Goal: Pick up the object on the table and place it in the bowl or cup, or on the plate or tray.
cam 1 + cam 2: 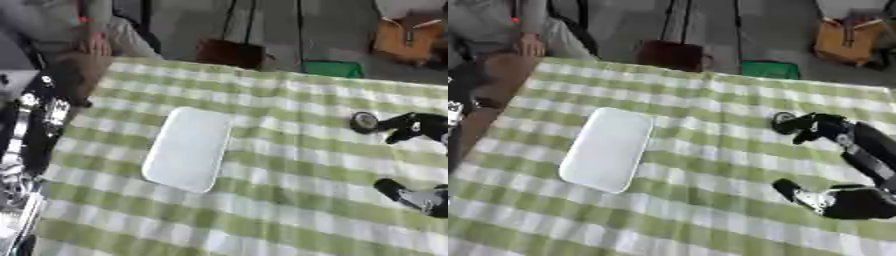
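A white rectangular tray [186,148] lies on the green-and-white checked cloth, left of the middle. A small dark round object with a pale centre [363,121] is at the right side of the table. My right hand [826,126] comes in from the right edge, and its open fingers are near that object. I cannot tell whether the object rests on the cloth or is lifted. Another black part of the same arm or hand [815,199] shows lower down. My left arm [31,130], black and silver, hangs beside the table's left edge, with its hand unclear.
The table's far edge [262,72] runs across the top. Beyond it on the floor stand a dark brown object [229,52], a green box [332,68] and an orange bag [407,40]. A seated person is at the far left corner.
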You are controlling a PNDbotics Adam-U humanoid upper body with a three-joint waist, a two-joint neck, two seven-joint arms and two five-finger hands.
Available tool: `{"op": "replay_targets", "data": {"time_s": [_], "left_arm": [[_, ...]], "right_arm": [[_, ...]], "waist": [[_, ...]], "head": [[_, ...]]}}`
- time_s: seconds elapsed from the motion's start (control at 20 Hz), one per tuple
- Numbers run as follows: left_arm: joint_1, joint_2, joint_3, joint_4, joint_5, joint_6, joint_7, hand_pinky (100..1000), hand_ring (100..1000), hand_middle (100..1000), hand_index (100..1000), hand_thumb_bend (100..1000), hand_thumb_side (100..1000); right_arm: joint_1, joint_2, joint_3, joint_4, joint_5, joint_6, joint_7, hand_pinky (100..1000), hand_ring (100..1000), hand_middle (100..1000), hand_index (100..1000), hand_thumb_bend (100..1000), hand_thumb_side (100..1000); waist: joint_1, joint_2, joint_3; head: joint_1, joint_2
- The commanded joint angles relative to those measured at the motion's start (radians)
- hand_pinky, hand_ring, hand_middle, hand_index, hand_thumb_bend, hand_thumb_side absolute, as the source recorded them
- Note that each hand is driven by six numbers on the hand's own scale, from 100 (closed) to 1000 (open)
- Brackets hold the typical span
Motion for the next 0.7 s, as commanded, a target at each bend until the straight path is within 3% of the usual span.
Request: {"op": "replay_targets", "data": {"time_s": [0.05,0.7], "left_arm": [[-0.008,0.02,0.01,-0.018,0.001,-0.002,0.003,611,820,860,780,498,788],[-0.005,0.019,0.009,-0.017,0.002,-0.002,0.002,611,820,859,780,489,779]], "right_arm": [[-0.005,-0.028,-0.01,-0.023,-0.006,0.0,-0.007,729,708,785,897,476,536],[-0.008,-0.029,-0.014,-0.023,-0.007,0.003,-0.01,729,708,784,896,473,535]], "waist": [[0.001,-0.028,0.002],[-0.001,-0.028,0.001]], "head": [[0.001,-0.006],[-0.001,-0.009]]}}
